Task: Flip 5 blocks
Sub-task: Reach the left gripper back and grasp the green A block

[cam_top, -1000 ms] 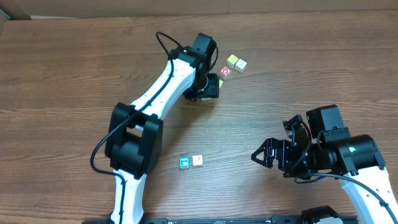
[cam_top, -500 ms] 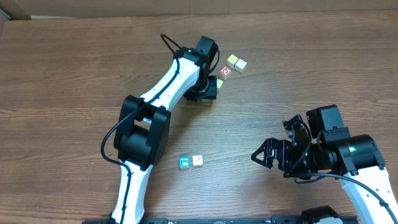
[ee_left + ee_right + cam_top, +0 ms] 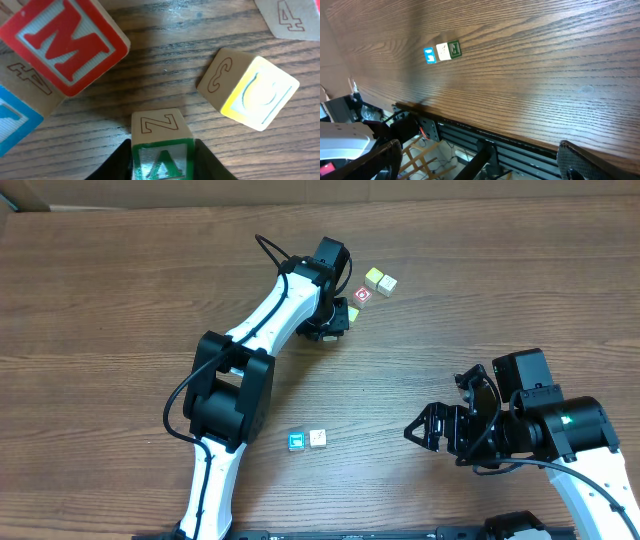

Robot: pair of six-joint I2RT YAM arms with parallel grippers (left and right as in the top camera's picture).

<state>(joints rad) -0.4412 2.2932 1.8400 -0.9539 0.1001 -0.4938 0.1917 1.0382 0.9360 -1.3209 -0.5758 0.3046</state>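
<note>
In the left wrist view a block (image 3: 162, 150) with a green A face and a cream Z face sits between my left gripper's (image 3: 163, 162) dark jaws, which press on both its sides. Around it lie a red M block (image 3: 62, 42), a yellow C block (image 3: 247, 87), a blue block (image 3: 10, 120) and a cream block marked 4 (image 3: 287, 17). Overhead, the left gripper (image 3: 343, 316) is at this cluster beside the red block (image 3: 362, 295). My right gripper (image 3: 440, 430) hangs open and empty at the front right. A teal block (image 3: 296, 440) and a cream block (image 3: 318, 438) lie at the front centre.
The table's front edge (image 3: 520, 137) runs just under the right gripper (image 3: 477, 162), with frame rails and cables below it. The left arm (image 3: 270, 320) stretches diagonally across the middle of the table.
The left jaws have narrowed onto the green A block. The left arm's elbow shifted right about a second ago. The right arm has not moved.
</note>
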